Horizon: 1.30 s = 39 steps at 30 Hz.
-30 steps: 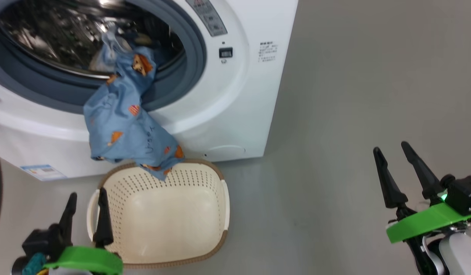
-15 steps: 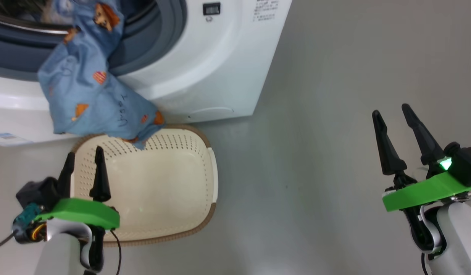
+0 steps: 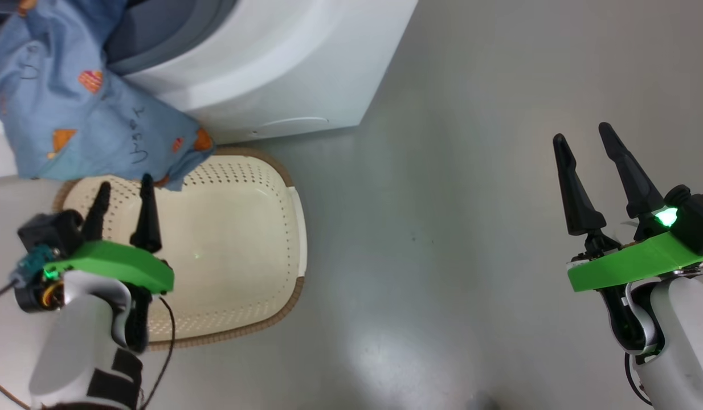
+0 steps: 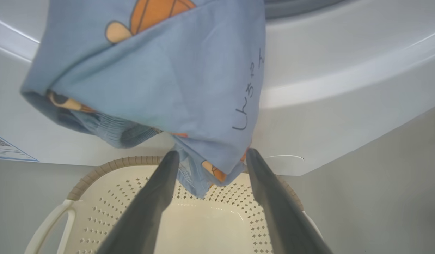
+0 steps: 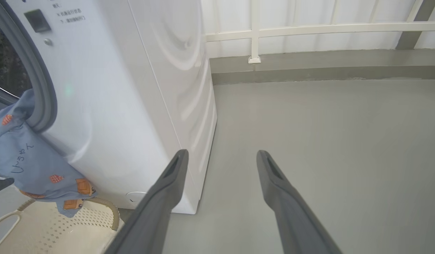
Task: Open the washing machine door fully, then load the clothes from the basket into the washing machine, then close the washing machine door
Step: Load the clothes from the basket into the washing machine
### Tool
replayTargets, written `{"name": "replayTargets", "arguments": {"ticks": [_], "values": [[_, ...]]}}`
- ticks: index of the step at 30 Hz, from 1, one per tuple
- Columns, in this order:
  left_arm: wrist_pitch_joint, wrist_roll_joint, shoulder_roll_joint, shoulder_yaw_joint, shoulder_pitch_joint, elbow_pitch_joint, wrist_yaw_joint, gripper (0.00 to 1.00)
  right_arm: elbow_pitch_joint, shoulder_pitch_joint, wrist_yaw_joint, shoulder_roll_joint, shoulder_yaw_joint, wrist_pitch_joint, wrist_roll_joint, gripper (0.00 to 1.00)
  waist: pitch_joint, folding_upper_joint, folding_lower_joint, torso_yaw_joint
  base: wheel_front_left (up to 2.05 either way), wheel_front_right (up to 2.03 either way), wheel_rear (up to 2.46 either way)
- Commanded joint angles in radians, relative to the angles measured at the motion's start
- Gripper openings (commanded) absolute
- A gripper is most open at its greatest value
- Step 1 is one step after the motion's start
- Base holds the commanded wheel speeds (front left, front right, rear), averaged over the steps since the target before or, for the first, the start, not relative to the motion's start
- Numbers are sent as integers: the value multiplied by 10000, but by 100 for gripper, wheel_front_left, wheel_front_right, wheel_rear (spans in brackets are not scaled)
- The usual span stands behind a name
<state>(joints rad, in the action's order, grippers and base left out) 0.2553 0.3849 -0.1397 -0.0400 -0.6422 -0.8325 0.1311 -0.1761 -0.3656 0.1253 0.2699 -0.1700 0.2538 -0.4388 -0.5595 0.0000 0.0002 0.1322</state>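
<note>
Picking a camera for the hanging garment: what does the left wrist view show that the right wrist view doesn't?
Left wrist view: a small blue label sticker, and the light blue cartoon-print garment's hem between the open left tool's fingertips. Right wrist view: a white railing and a dark square panel. Both: that garment, the cream perforated plastic basket, the white washing machine, the grey floor.

Big white front-loading washing machine (image 3: 283, 74): top and left cut off by the head view's edge. Light blue garment with orange cartoon prints (image 3: 72, 125): upper end cut off; hem hides the far-left rim of the cream perforated plastic basket (image 3: 232, 245). Small blue label sticker (image 4: 6, 150): cut by the edge, print unreadable.
</note>
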Motion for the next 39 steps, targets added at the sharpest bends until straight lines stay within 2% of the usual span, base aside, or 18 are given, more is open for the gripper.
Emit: {"name": "replayTargets", "arguments": {"ticks": [1,16,17,18,19,21,31,39], "values": [[65,143,-458,138,-271,-45,-4,100,236,-18,54,119,-219,80,10,100,-293,0,-2,215,0,0,0],[65,835,-1041,-207,-1633,-848,-4,100,351,-334,54,60,-364,80,19,100,-908,0,-2,570,0,0,0],[65,872,-1062,-220,-1666,-859,-4,91,351,-345,54,57,-376,80,23,100,-915,0,-2,583,0,0,0],[65,901,-1082,-238,-1680,-864,-4,49,347,-354,54,52,-388,80,30,100,-912,0,-2,595,0,0,0],[65,921,-1100,-258,-1687,-864,-4,35,340,-361,54,47,-396,80,34,100,-904,0,-2,605,0,0,0],[65,961,-1116,-295,-1693,-853,-4,0,328,-367,54,37,-398,80,39,100,-888,0,-2,611,0,0,0],[65,905,-1165,99,-1296,-323,-4,0,262,-342,54,-9,-335,80,42,100,-578,0,-2,467,0,0,0],[65,229,-936,938,-489,1100,-4,0,230,-215,54,-72,-305,80,55,100,-105,0,-2,208,0,0,0]]}}
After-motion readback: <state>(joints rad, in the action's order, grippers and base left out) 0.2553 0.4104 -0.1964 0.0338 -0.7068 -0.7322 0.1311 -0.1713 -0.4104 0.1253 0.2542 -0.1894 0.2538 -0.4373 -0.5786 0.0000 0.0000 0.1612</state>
